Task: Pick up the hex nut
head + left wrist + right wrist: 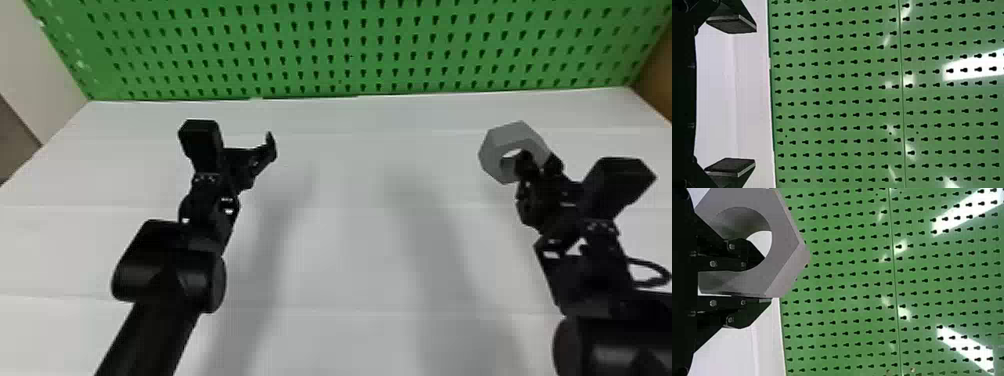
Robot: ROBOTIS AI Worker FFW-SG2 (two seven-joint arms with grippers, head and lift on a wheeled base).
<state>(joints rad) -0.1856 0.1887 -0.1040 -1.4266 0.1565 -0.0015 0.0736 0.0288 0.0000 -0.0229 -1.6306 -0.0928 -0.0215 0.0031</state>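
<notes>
Back wall: green pegboard (320,31), rows of dark keyhole slots.
Counter: white (345,240), faint seams.
Light: bright glare patches (975,68) on the pegboard.

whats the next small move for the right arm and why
Probably a slight, level lift: the right black two-fingered gripper pinches the thick grey hex nut by its wall, one finger inside the hole, the other outside, so the grip looks ready.

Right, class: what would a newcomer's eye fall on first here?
Probably the big grey hex nut, clamped by its ring in the right gripper, one finger through its hole. Next, the bright green pegboard behind the white table, riddled with dark slots.
</notes>
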